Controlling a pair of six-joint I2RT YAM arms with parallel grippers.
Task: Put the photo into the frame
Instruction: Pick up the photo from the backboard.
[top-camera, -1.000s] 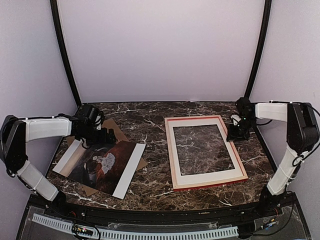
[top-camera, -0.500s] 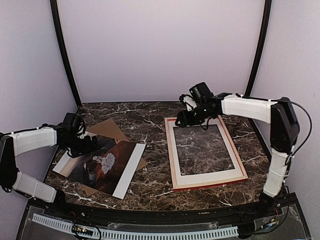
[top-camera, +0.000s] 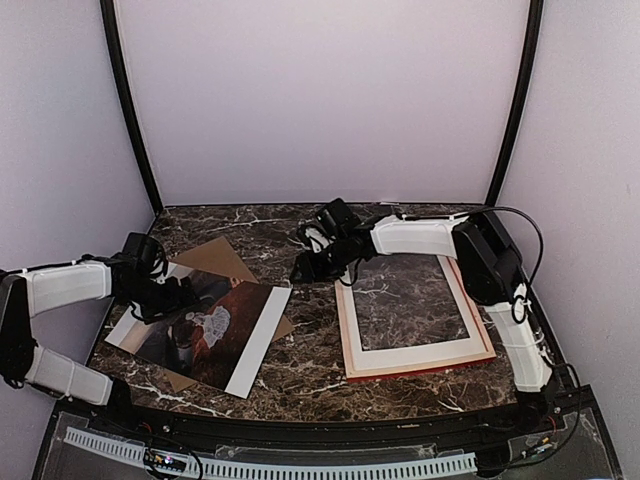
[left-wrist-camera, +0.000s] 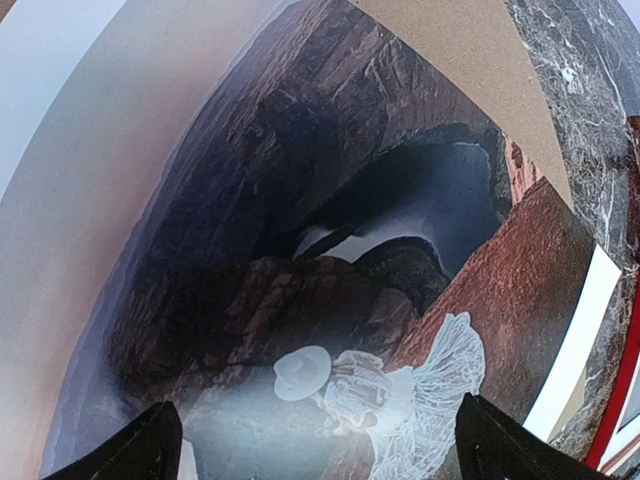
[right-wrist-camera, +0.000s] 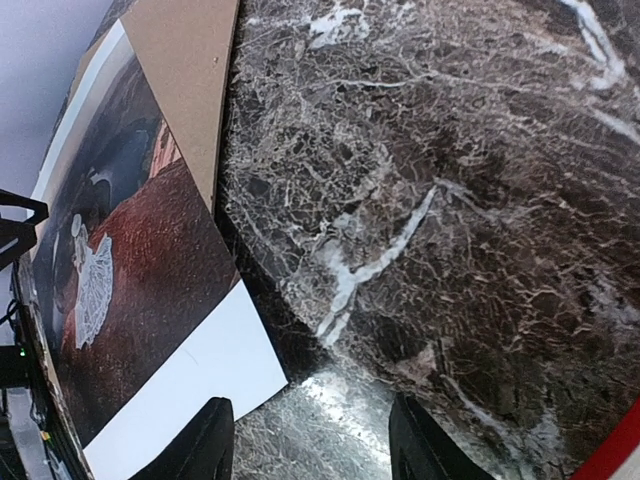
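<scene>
Progress: early, by my reading; the photo (top-camera: 215, 330) is not in the frame (top-camera: 420, 367), and neither pincer grips anything.

Done so far: the frame lies flat on the right half of the bench (top-camera: 310, 352), apparently ready to receive.

Left to do: take hold of the photo, carry it right across the bench, lay it square inside the frame.

Photo: flat and picture-side up on the near left of the bench. It lies on a brown backing board (top-camera: 215, 258), whose far corner sticks out beyond it. It is well apart from the frame.

Frame contents: a white mat (top-camera: 410, 353) sits inside the rails. Bare marble shows through its cutout, and no photo is in it.

Left pincer (left-wrist-camera: 322, 455): jaws spread wide and empty. It is low over the photo's far-left part, with the white figure showing between the fingertips in the wrist view. I cannot tell whether a fingertip touches the paper.

Right pincer (right-wrist-camera: 312, 440): jaws parted, with marble and the corner of the photo's white margin showing between them, but it holds nothing. The arm reaches left past the frame's far-left corner, and the pincer hangs over the bare strip between frame and photo, near the photo's white right margin.

Likely next need: a thin flat sheet gives little to grip, so an edge probably must be raised first.
</scene>
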